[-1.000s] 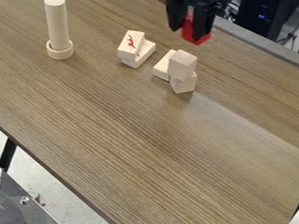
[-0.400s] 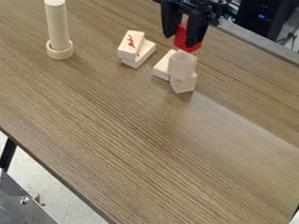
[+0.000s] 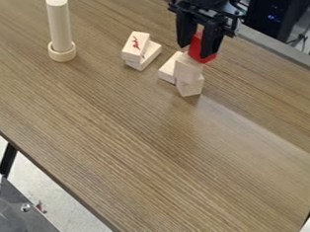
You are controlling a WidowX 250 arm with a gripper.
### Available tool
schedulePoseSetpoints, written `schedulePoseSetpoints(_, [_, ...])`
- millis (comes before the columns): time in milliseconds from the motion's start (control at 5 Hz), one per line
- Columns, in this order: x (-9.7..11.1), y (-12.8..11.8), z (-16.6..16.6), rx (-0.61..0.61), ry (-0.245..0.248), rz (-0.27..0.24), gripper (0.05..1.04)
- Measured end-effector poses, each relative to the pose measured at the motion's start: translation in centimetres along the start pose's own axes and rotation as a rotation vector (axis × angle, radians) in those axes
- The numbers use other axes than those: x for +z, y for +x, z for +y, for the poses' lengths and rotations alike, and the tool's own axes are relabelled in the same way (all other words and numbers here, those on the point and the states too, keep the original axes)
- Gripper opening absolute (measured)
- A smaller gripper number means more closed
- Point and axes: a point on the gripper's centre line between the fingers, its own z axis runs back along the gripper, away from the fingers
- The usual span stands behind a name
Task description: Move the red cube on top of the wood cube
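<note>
Well in front and left of the wood cube [image 3: 187, 67], past the edge of the tabletop [image 3: 148, 157], sits a metal plate [image 3: 29, 221]. Directly under the wood cube is a pale block [image 3: 190, 85]; just behind it, to the left, lies a flat block [image 3: 168, 70]. Farther left of it are two stacked blocks [image 3: 135, 47], the top one marked red, then an upright rod [image 3: 60, 23] in a ring [image 3: 62, 55]. Just above and behind it, the claw [image 3: 195, 50] grips the red cube [image 3: 202, 52]; I cannot tell whether the cubes touch.
</note>
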Motion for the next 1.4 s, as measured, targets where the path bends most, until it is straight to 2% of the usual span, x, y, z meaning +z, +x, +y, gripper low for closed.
schedulePoseSetpoints(400, [-0.4,0.7,-0.4,-0.009,0.008,-0.013,0.542])
schedulePoseSetpoints(600, [-0.4,0.7,-0.5,-0.008,-0.004,-0.013,0.542])
schedulePoseSetpoints(800, [-0.3,0.6,-0.1,0.004,-0.015,-0.006,0.542])
schedulePoseSetpoints(1400, [0.4,-0.1,1.1,0.029,-0.02,-0.03,0.542])
